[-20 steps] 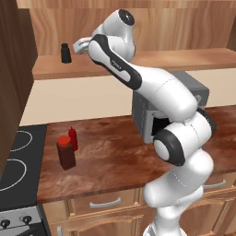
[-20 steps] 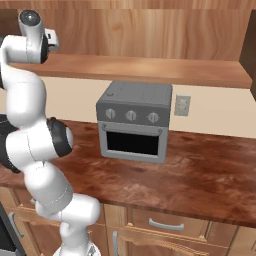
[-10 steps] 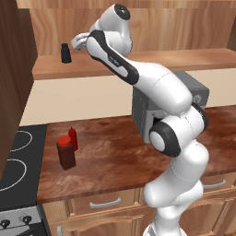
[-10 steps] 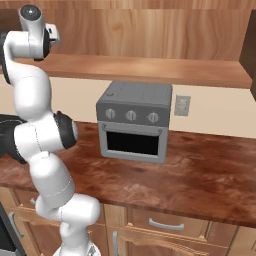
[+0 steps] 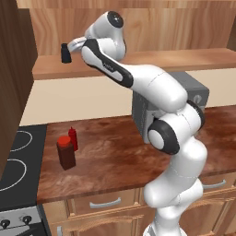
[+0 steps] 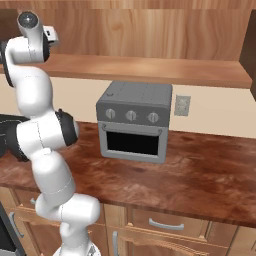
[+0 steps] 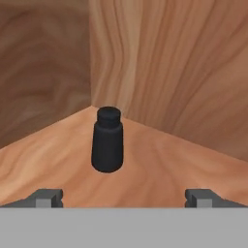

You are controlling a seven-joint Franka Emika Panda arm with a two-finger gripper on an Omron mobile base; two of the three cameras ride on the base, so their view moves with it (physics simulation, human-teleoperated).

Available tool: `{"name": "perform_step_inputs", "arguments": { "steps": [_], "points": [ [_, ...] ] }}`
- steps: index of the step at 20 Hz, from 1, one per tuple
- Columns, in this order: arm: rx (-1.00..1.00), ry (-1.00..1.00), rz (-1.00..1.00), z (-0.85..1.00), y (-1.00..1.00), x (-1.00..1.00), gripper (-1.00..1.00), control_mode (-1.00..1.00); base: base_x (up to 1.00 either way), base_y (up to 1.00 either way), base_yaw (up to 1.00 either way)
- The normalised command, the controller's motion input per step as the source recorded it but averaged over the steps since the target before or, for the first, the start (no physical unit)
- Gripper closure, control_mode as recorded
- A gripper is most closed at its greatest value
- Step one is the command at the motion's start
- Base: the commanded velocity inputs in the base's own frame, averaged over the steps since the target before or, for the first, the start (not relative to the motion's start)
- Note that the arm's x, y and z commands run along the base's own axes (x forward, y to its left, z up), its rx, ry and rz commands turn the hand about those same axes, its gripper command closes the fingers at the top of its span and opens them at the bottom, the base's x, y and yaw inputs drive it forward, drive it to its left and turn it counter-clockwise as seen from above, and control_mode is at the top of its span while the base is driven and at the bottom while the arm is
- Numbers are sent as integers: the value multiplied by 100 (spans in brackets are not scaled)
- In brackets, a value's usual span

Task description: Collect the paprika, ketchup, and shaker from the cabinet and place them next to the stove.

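- Upper left of the left base view: the shaker (image 5: 66,53) stands upright on the cabinet (image 5: 138,62) shelf, near its left end, and the gripper (image 5: 73,45) sits just beside it, reaching in from the right.
- From the hand view, the shaker (image 7: 107,140) lies straight ahead of the fingers (image 7: 44,197), left of centre in the gap between them, with bare shelf still showing between it and the tips. Its long axis stands vertical, so a level push forward should bring it between the fingers.
- Fingers are spread wide apart and hold nothing.
- Shaker: matte black, a small cylinder with a narrower rounded cap. Shelf and back panels: smooth light wood grain, meeting in a corner behind it.
- Lower left of the left base view: the paprika (image 5: 66,152), a dark squarish jar with a red cap, and the slim red ketchup (image 5: 73,137) stand close together on the brown mottled tabletop (image 5: 110,161), near the flat black stove (image 5: 16,161).
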Motion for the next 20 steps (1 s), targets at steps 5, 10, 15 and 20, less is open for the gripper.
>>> {"name": "perform_step_inputs", "arguments": {
  "steps": [5,10,15,20],
  "points": [
    [0,-1,0,-9,15,16,-100,-100,0,0,0],
    [0,-1,0,-5,7,15,-100,-100,0,0,0],
    [0,0,0,0,10,13,-100,-100,0,0,0],
    [0,0,0,0,22,13,-100,-100,0,0,0]
  ]
}}
